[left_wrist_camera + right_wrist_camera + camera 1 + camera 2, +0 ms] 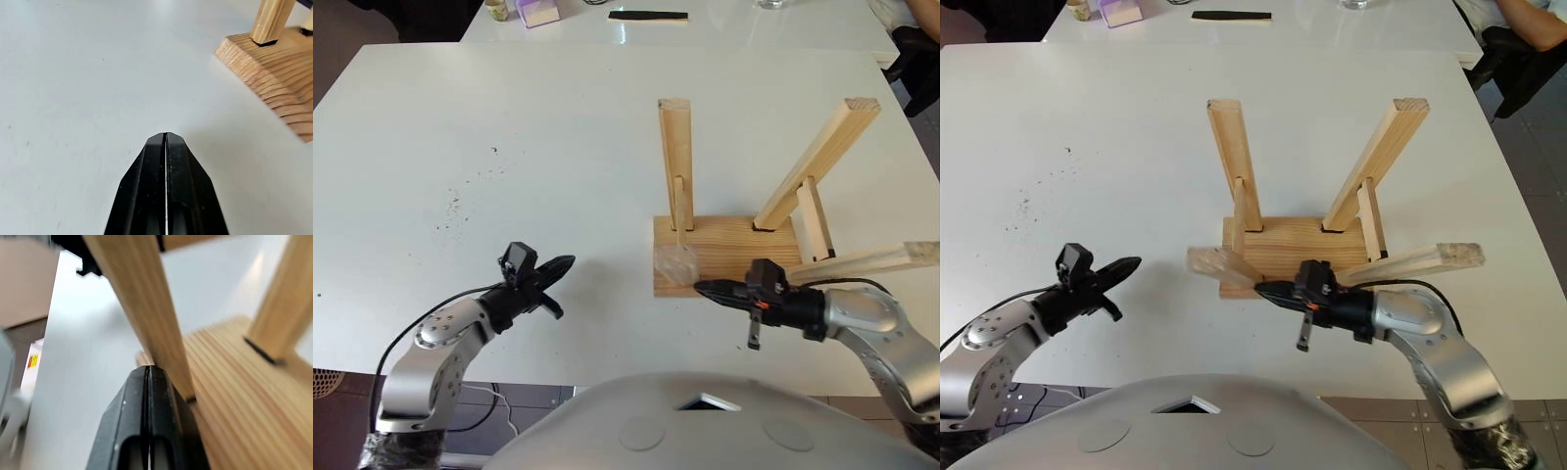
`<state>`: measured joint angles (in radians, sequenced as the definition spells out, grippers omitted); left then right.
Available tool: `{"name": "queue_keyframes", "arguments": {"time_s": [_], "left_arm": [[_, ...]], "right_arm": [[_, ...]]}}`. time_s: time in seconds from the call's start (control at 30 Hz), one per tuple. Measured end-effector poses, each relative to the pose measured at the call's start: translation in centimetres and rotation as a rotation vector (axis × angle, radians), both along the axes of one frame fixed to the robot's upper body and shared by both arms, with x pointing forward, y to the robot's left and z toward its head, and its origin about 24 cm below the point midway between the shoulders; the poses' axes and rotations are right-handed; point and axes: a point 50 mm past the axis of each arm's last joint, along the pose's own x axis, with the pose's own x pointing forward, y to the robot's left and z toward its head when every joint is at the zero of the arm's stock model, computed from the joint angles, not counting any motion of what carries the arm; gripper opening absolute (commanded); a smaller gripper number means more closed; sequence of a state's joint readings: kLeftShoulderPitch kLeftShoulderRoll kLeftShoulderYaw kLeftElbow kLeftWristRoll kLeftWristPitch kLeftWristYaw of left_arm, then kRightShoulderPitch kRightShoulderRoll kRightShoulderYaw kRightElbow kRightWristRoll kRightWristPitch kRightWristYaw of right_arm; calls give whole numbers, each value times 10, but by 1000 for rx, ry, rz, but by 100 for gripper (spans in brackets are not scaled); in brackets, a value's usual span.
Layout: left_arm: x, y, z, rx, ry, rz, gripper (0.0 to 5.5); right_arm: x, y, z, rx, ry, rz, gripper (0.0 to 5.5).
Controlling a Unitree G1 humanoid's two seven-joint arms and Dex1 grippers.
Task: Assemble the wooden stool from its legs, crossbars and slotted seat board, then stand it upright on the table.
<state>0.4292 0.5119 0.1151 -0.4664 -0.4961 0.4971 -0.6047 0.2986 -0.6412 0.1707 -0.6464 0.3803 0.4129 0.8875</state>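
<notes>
Nearest the camera, the left end effector (566, 261) is held low over the near part of the white tabletop (509, 117). Its two black fingers are pressed flat together and nothing is gripped between them. It is well apart from the wood, to the left of it.

The right end effector (701, 287) is seen at the near edge of the seat board (734, 245). Its fingers are likewise closed tight against each other, with no part clamped between them. Their tips lie just beside a slanted leg (1219, 264), which is blurred in the head views; whether the tips touch it cannot be told.

The seat board lies flat on the tabletop, right of centre, with its legs pointing upward. Two far legs are seated in its slots: the left one (674, 147) is close to upright and the right one (822, 157) leans outward to the right. A short crossbar (679, 201) is seen against the left leg and another (816, 220) beside the right one. A fourth leg (876, 258) stands up from the board's near right corner.
</notes>
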Motion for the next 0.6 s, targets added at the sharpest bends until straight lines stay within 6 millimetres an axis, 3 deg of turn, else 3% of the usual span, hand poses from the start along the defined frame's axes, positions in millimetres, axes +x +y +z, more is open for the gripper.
{"name": "queue_keyframes", "arguments": {"time_s": [0.13, 0.27, 0.4, 0.53, 0.6], "left_arm": [[6, -9, 7, -35, -24, -15, 2], [0, -13, 2, -45, 7, -26, 2], [0, -14, 1, -52, 7, -16, 2], [0, -15, -1, -61, 10, 8, 2], [-1, -15, -3, -64, 16, 26, 2]], "right_arm": [[6, 0, 15, 124, 15, -26, 0], [31, -1, 68, 419, -67, -125, 0], [38, -2, 120, 641, -129, -110, 0], [42, -18, 165, 763, -188, -127, 0], [44, -32, 198, 855, -240, -169, 0]]}}
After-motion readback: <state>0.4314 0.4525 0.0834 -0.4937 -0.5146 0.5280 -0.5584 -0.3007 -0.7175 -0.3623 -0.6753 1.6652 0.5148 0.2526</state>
